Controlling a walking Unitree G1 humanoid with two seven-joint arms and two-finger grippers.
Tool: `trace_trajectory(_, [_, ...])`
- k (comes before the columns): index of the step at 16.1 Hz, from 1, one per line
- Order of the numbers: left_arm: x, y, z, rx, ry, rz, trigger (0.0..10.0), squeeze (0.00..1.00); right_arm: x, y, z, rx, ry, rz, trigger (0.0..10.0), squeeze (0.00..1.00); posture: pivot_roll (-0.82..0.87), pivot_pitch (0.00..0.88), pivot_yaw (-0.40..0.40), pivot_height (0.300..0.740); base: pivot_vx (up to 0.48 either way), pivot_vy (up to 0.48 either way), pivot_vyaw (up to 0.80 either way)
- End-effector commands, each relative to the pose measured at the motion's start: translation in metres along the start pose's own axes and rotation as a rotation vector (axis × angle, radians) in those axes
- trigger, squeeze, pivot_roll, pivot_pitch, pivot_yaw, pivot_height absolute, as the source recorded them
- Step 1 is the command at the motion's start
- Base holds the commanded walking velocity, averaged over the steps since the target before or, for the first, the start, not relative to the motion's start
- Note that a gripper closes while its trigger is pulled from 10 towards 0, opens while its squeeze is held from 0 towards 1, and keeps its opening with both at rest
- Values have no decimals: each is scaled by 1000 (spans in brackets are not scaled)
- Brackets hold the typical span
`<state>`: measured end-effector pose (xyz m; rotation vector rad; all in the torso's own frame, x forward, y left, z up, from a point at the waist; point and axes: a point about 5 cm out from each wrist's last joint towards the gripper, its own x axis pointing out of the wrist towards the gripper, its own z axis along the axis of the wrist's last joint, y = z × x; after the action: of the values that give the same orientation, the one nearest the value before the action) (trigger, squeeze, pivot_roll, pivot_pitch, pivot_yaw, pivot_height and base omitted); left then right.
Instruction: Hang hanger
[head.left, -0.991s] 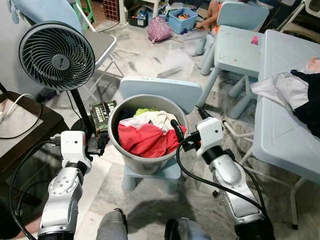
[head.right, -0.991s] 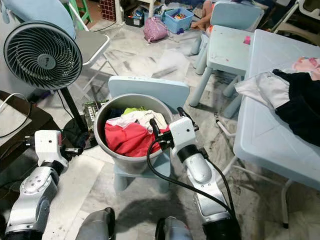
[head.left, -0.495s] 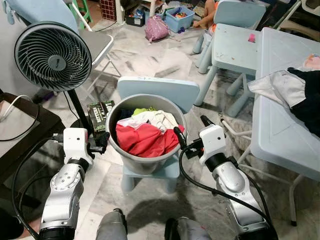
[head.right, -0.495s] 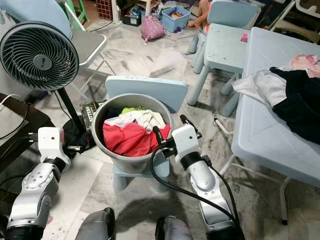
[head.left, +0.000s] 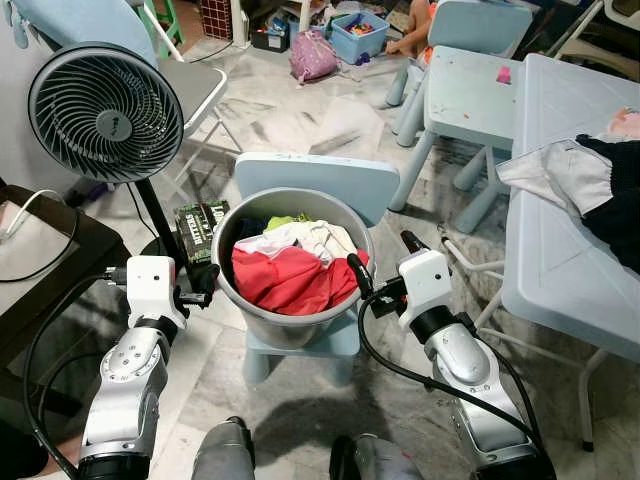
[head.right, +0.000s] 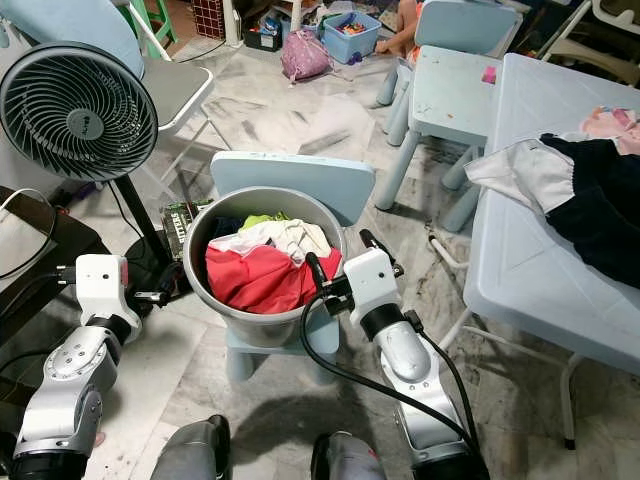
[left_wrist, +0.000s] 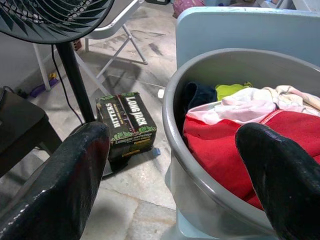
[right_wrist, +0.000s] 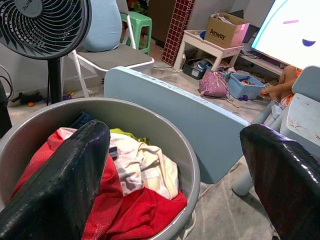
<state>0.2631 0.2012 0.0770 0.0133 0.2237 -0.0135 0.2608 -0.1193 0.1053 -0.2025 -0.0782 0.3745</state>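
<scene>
Unmoved: round grey bucket (head.left: 290, 325), crumpled clothes (head.left: 290, 270).

Before you, a small pale blue chair (head.left: 318, 182) carries a grey tub (head.left: 290, 322) of clothes. On your right, the pale blue bench (head.left: 560, 250) holds crumpled white and dark garments (head.left: 590, 185). A green box (head.left: 202, 222) lies on the marble floor (head.left: 300, 110).

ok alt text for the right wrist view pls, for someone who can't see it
A grey laundry tub heaped with red, cream and green clothes sits on a pale blue child's chair, framed by the right gripper with its jaws open. Behind it are a standing fan, a folding chair, a green stool and toy clutter.
</scene>
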Motion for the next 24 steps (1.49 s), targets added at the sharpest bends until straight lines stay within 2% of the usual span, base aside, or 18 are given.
trace_trajectory(1, [-1, -1, -3, 5, 18, -5, 10000, 110, -1, -5, 4, -5, -10, -18, 10000, 0, 44, 146, -66, 740, 0, 0, 0])
trace_trajectory(3, [-1, -1, -3, 5, 18, -5, 10000, 110, -1, -5, 4, -5, -10, -18, 10000, 0, 44, 146, -66, 740, 0, 0, 0])
trace_trajectory(4, [8, -6, 2, -35, 4, -1, 10000, 0, -19, -19, 5, 29, 37, -77, 10000, 0, -68, 267, -115, 740, 0, 0, 0])
trace_trajectory(5, [10, -10, 2, -82, -17, 15, 10000, 0, -30, -33, 8, 82, 72, -149, 10000, 0, -36, 252, -113, 740, 0, 0, 0])
trace_trajectory(7, [-2, -10, 4, -86, -51, 17, 10000, 0, -18, -29, 7, 105, 56, -141, 10000, 0, 0, 230, -108, 740, 0, 0, 0])
trace_trajectory(9, [-1, -4, 3, -86, -39, 39, 10000, 0, -7, -26, 9, 101, 35, -130, 10000, 0, 14, 211, -105, 740, 0, 0, 0])
trace_trajectory(13, [6, -2, 16, -61, -104, 8, 10000, 0, 0, -29, 12, 107, 29, -133, 10000, 0, 26, 166, -91, 740, 0, 0, 0])
trace_trajectory(18, [15, -3, 20, -53, -118, -11, 10000, 0, 13, -30, 17, 82, -10, -134, 10000, 0, 27, 116, -76, 740, 271, 0, 0])
trace_trajectory(24, [20, -3, 21, -47, -123, -19, 10000, 0, 19, -32, 16, 73, -22, -129, 10000, 0, 31, 103, -72, 740, 302, 0, 0])
